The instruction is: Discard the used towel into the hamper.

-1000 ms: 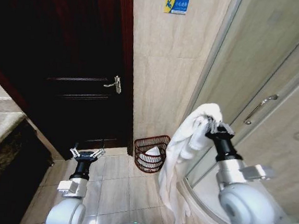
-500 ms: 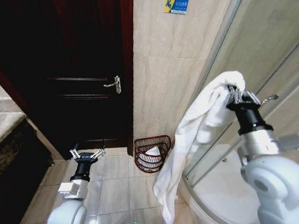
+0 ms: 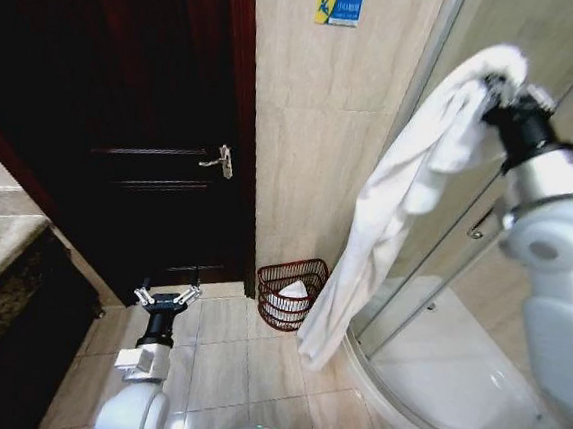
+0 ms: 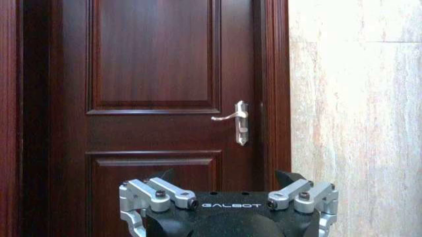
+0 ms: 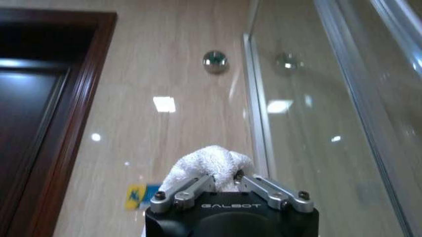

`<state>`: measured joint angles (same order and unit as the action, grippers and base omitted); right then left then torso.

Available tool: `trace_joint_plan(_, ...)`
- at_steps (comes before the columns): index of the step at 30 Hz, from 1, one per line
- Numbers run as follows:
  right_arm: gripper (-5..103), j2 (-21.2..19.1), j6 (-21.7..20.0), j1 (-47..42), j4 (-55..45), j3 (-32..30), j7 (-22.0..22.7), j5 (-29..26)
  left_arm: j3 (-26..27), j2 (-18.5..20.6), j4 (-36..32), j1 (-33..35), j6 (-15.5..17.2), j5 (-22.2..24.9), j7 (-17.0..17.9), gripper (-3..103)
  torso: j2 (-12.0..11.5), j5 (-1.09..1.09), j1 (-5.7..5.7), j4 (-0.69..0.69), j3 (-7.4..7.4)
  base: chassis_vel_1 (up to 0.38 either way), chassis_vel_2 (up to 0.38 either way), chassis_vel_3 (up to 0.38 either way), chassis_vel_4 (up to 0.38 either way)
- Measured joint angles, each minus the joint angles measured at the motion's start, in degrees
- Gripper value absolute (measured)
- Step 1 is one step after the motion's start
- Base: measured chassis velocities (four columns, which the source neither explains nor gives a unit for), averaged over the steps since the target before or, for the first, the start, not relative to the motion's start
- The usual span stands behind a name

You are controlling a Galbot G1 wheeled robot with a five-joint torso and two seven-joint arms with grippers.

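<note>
The beige wall [image 3: 314, 127] is brightly lit, while the dark door [image 3: 127, 90] is lost in deep shadow. Ceiling lights are mirrored as glare on the shower glass [image 5: 316, 113]. Edges are bent by wide-angle distortion.

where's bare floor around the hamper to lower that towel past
Bare tiles lie in front of the hamper, between it and the open left gripper, and toward the door. It is crowded behind, at the wall, and on the shower-glass side, where the towel held by the right gripper hangs. The hamper already holds something white.
</note>
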<state>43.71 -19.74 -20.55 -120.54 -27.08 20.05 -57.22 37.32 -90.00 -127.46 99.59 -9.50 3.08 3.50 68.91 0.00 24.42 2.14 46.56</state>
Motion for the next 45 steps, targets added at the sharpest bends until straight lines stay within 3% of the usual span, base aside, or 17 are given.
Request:
trace_joint_plan(7,6,0.74,-2.25,12.96,2.48,8.90,6.76,-3.55,-0.15,-0.35,0.36,-0.10,-0.04,-0.16,-0.05,100,0.00,-0.01,-0.01,0.01,0.00,0.000,0.000,0.000,0.000)
trace_joint_plan(10,6,2.80,-3.08,21.17,6.28,14.85,9.23,-4.73,-0.29,-0.48,0.39,-0.08,-0.07,-0.27,-0.07,100,0.00,-0.01,0.00,0.02,0.00,0.000,0.000,0.000,0.000)
trace_joint_plan(12,6,3.35,-3.08,22.75,7.25,15.80,9.26,-4.72,-0.32,-0.50,0.37,-0.08,-0.07,-0.27,-0.07,100,0.00,0.00,-0.01,0.01,0.00,0.000,0.000,0.000,0.000)
trace_joint_plan(14,6,6.76,-3.14,32.55,14.75,20.49,9.35,-4.67,-0.22,-0.62,-0.20,0.08,-0.08,-0.22,-0.07,100,0.00,-0.02,-0.01,0.03,0.00,0.000,0.000,0.000,0.000)
trace_joint_plan(18,6,9.80,-3.13,39.48,21.15,24.02,8.82,-2.97,0.19,-0.49,-0.54,0.28,-0.19,0.03,-0.04,100,0.00,0.01,-0.01,0.01,0.00,0.000,0.000,0.000,0.000)
trace_joint_plan(20,6,10.42,-3.11,40.62,22.37,24.54,8.57,-2.45,0.21,-0.46,-0.64,0.32,-0.21,0.07,-0.03,100,0.00,0.00,-0.01,0.01,0.00,0.000,0.000,0.000,0.000)
trace_joint_plan(29,6,19.90,-0.82,56.11,41.63,29.77,4.09,3.98,0.52,0.08,-1.15,0.45,-0.32,1.11,0.17,100,0.01,-0.01,-0.01,0.02,0.00,0.000,0.000,0.000,0.000)
trace_joint_plan(40,6,24.22,0.13,60.72,48.29,31.08,3.36,5.20,0.99,1.33,-0.62,-0.10,-0.70,2.56,0.34,100,0.01,0.02,-0.01,0.00,0.00,0.000,0.000,0.000,0.000)
trace_joint_plan(45,6,28.05,1.06,63.74,54.55,30.94,1.87,7.55,0.63,1.46,-0.37,-0.33,-1.08,2.68,0.33,100,0.01,-0.02,-0.01,0.01,0.00,0.000,0.000,0.000,0.000)
